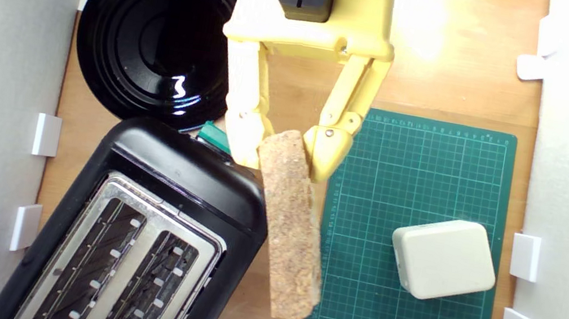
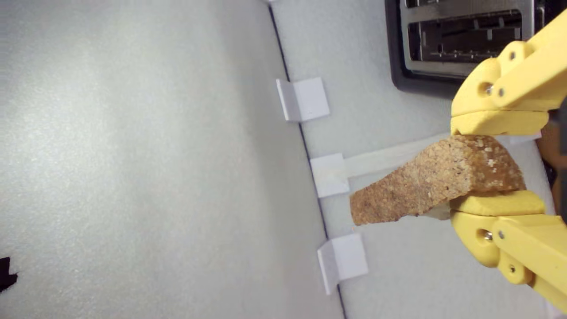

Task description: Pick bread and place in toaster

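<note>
The yellow jaws are clamped on one end of the bread (image 1: 290, 223), which hangs in the air edge-up, brown crust showing from above. Its long axis runs away from the gripper (image 1: 285, 154) and sits just off the toaster's (image 1: 136, 227) flank, toward the exterior view's right, over the strip of tabletop (image 1: 308, 80) between toaster and green cutting mat (image 1: 420, 169). The slots lie to the exterior view's left of the slice, slanted — their length looks well off from the bread's (a sizeable twist seems needed, I'd say). A cream box (image 1: 443, 259) rests on the mat, well clear. The black plate (image 1: 156, 33) sits beyond the toaster; nothing blocks the short sideways shift.
</note>
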